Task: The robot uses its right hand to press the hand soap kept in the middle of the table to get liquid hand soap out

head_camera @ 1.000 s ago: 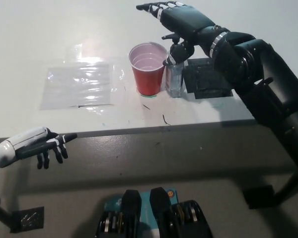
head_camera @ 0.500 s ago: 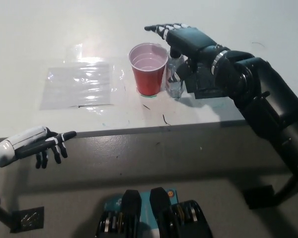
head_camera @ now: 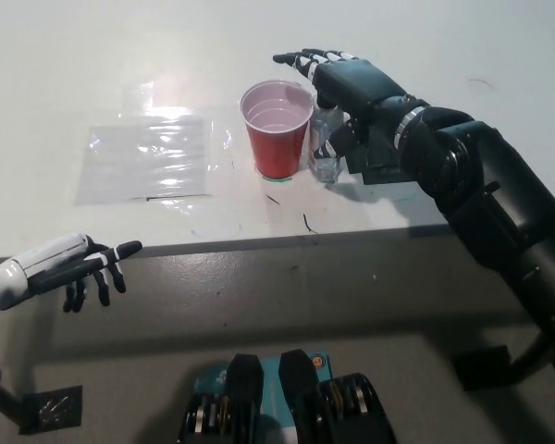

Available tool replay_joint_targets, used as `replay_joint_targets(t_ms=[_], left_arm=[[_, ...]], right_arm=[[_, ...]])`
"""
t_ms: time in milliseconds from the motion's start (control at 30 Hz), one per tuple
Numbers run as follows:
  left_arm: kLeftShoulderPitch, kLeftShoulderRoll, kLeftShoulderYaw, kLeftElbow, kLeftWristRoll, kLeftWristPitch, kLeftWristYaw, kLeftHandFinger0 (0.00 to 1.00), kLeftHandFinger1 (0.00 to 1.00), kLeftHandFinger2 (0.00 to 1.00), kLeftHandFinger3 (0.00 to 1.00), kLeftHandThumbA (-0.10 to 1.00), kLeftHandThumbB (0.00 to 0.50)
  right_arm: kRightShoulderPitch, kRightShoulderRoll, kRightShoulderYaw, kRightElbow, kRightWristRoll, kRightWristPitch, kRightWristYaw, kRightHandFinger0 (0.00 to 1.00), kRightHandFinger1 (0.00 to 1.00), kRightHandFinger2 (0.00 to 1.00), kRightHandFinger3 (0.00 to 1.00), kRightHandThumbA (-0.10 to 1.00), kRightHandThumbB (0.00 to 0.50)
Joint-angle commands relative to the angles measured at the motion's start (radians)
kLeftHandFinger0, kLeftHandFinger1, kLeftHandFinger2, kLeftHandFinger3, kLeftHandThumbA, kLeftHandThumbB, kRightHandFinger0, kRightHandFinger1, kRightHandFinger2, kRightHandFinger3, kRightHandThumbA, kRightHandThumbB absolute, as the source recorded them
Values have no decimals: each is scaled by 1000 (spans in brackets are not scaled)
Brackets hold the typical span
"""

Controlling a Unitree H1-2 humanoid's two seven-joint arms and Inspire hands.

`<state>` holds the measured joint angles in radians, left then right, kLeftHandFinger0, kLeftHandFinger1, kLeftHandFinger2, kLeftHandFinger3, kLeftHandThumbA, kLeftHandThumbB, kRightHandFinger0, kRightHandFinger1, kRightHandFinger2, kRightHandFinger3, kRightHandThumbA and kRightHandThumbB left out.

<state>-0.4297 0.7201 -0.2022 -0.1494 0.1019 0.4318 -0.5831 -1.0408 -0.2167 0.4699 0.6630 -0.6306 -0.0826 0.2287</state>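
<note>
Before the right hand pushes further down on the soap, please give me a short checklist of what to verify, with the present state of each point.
1. Right hand is over the soap bottle: ok, the palm covers its top.
2. Contact with the pump head: cannot tell, the hand hides it.
3. Bottle upright: ok, the clear lower part stands straight on the table.
4. Red cup is clear of the hand: not ok, it stands right beside the bottle, and the fingers reach over its rim.
5. Soap coming out: cannot tell, the nozzle is hidden.
6. Left hand out of the way: ok, it rests open at the table's near edge.
</note>
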Motion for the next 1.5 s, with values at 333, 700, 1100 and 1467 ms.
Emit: replay_joint_targets(t_ms=[333,700,1100,1467], left_arm=[[-63,38,16,-14,12,-15,-16,249,213,357,645,967,302],[-78,43,23,-1,10,-38,-22,204,186,335,594,973,311],[-97,42,30,3,6,-27,-32,209,192,347,591,962,310],[-123,48,32,7,14,-51,-34,223,196,346,580,970,312]], right_arm=[[-2,-9,60,69,-54,-30,-26,1000,1000,1000,1000,1000,475],[43,13,106,122,-65,-13,1,1000,1000,1000,1000,1000,494],[65,12,130,155,-74,-14,-1,1000,1000,1000,1000,1000,500],[66,9,135,154,-80,-3,-8,1000,1000,1000,1000,1000,500]])
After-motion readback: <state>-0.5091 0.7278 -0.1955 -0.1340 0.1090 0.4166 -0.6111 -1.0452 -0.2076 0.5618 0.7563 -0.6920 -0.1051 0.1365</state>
